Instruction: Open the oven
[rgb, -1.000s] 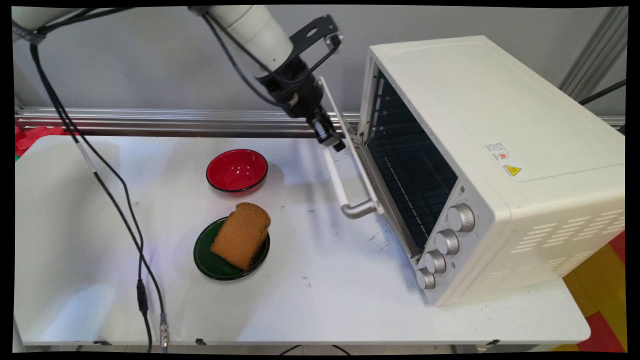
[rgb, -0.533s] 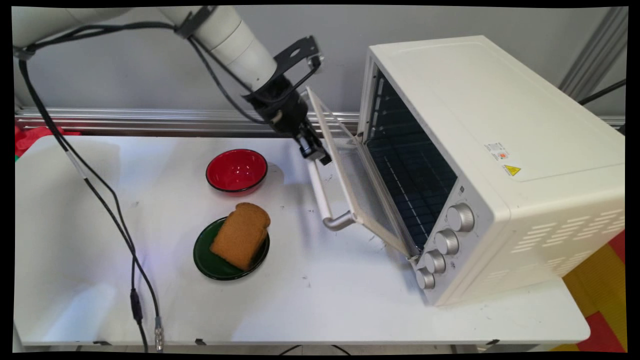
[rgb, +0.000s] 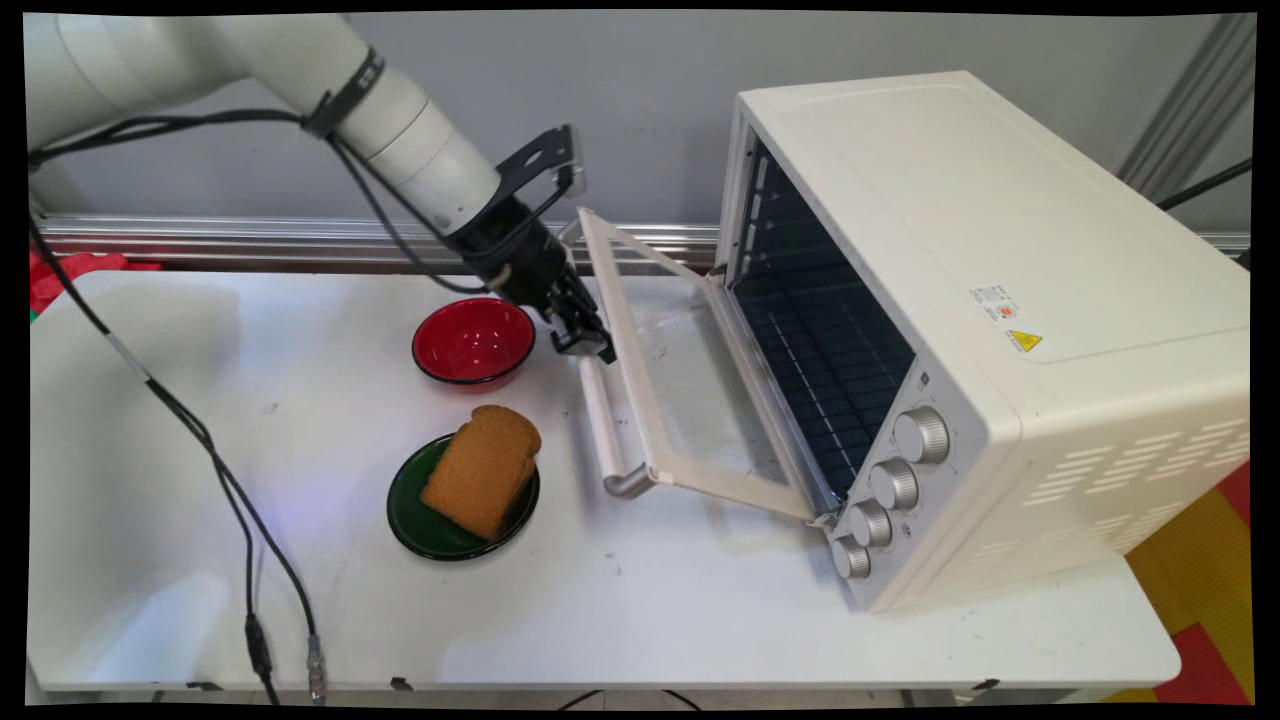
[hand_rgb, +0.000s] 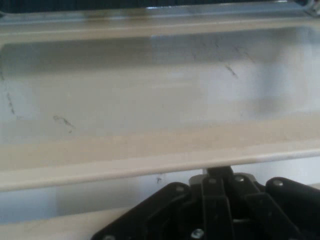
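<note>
Toast (rgb: 482, 468) lies nearest the camera, a brown slice resting on a dark green plate (rgb: 415, 525) toward the table's (rgb: 620, 610) near middle. Just behind the plate sits a red bowl (rgb: 472, 341), upright and apart from it.

To the right of both stands a cream oven (rgb: 1000, 300), turned at an angle, with four silver knobs (rgb: 920, 435) down its near front corner and a yellow warning sticker on its top. Its door (rgb: 690, 400) hangs partly open, tilted out and down toward the table, hinged along the bottom, with glass in a cream frame. A white handle (rgb: 605, 430) runs along the door's outer edge on silver brackets. Dark wire racks show inside the cavity.

At the handle's far end, just right of the bowl, is the gripper (rgb: 583, 338), reaching down from the upper left on the white arm (rgb: 380, 110). Its fingers appear shut together, not around the handle, the tips in view between the bar and the door's edge. In the hand view, the black linkage (hand_rgb: 220, 210) rises from the bottom edge to the handle (hand_rgb: 150, 167), with the door's glass (hand_rgb: 150, 95) beyond. Black cables (rgb: 220, 470) hang from the arm across the table's left side.
</note>
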